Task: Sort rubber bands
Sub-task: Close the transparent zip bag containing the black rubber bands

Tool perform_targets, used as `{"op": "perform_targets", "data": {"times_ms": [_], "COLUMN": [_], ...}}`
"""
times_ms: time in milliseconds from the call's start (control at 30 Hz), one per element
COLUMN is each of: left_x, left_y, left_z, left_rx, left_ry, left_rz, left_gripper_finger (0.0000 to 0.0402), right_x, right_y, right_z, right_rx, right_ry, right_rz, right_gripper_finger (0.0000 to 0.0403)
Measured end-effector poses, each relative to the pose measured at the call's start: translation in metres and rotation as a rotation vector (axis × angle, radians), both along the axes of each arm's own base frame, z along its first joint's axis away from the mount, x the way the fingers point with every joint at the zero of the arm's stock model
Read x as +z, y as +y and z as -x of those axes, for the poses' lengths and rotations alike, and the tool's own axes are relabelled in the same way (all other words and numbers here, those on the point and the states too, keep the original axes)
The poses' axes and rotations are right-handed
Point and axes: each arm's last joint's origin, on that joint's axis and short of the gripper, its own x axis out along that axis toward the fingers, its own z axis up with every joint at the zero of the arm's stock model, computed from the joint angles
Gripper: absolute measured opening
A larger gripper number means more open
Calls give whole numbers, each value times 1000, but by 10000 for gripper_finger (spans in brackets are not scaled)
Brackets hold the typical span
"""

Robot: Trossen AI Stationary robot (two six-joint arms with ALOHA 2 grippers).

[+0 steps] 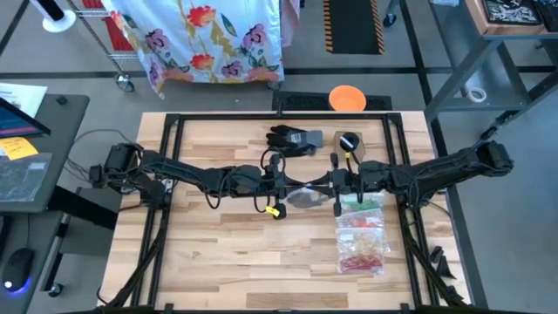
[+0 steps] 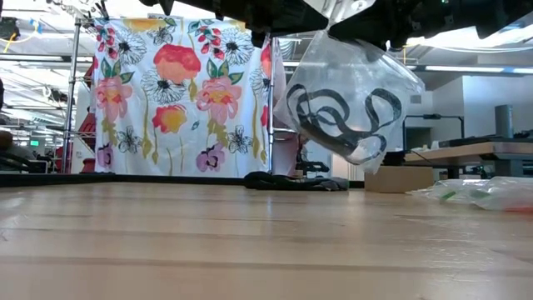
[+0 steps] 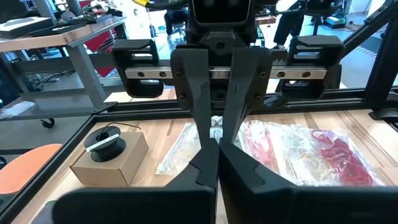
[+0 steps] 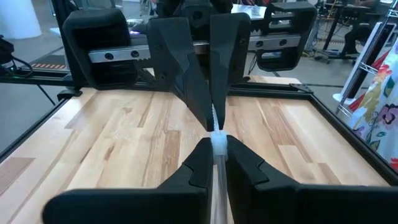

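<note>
A clear plastic bag (image 2: pixel 350 92) with black rubber bands (image 2: pixel 333 112) inside hangs above the middle of the table (image 1: pixel 227 262). My left gripper (image 1: pixel 292 187) and my right gripper (image 1: pixel 327 186) meet tip to tip over the bag (image 1: pixel 305 200), both level and both shut on its top. More clear bags (image 1: pixel 362 231) lie flat on the table by the right arm, holding green, orange-yellow and red rubber bands (image 3: pixel 339 155). My left gripper (image 3: pixel 214 152) pinches the bag's top edge (image 3: pixel 216 132) between its two fingers, coming level from the table's left. The bag hangs below, clear of the table. My right gripper (image 4: pixel 217 146) pinches the same top edge (image 4: pixel 218 142) between its two fingers, level from the table's right, facing the left fingers (image 4: pixel 186 74). The bag hangs below it.
A black glove (image 1: pixel 292 139) and a small cardboard box with a black spool (image 1: pixel 349 142) lie at the far side of the table. An orange disc (image 1: pixel 347 98) lies beyond the far edge. A black frame (image 1: pixel 174 122) rims the table. Bare wood stretches across the near left part.
</note>
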Motion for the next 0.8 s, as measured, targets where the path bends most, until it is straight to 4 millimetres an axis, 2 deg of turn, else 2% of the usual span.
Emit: {"op": "perform_targets", "data": {"times_ms": [400, 633, 800], "left_x": [0, 0, 0], "left_y": [0, 0, 0], "left_z": [0, 0, 0], "left_rx": [0, 0, 0], "left_ry": [1, -2, -2], "left_rz": [1, 1, 1], "left_gripper_finger": [0, 0, 0], "right_x": [2, 2, 2], "right_y": [0, 0, 0], "right_z": [0, 0, 0], "right_rx": [-1, -1, 0], "right_ry": [-23, -21, -22], "right_rz": [-3, -2, 1], "right_gripper_finger": [66, 65, 41]}}
